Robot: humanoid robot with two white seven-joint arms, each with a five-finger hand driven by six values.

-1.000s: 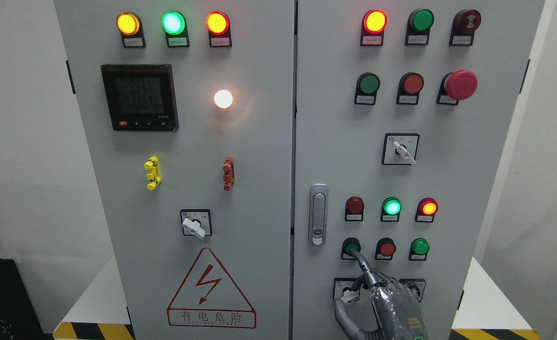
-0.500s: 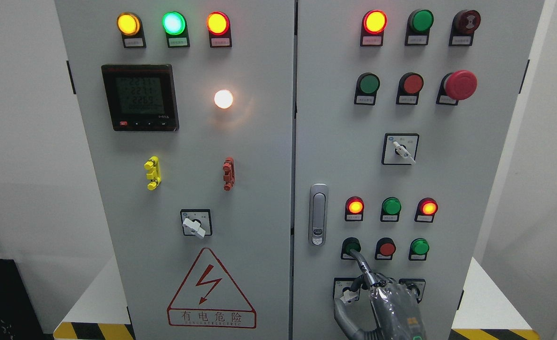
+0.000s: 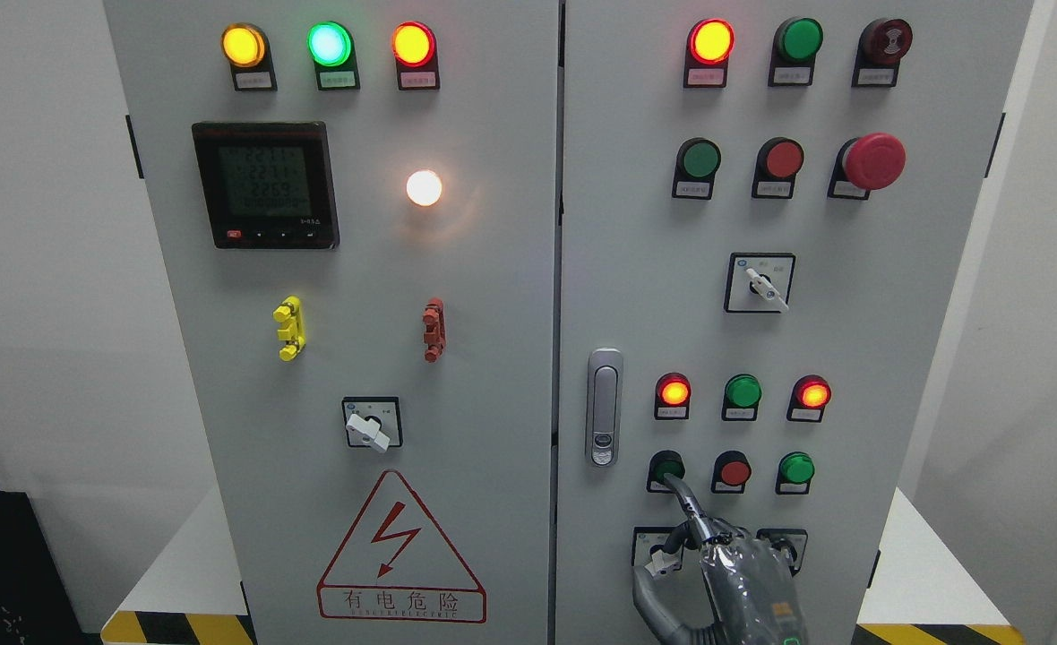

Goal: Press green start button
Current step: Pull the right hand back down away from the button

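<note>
Right robot hand [image 3: 733, 573] fingertip seemingly touches green button [image 3: 667, 468].

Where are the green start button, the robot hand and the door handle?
green start button [image 3: 667, 467], head view, its green cap above the fingertip
right robot hand [image 3: 748, 578], head view, back of hand
door handle [image 3: 604, 408], head view, middle of lever
</note>
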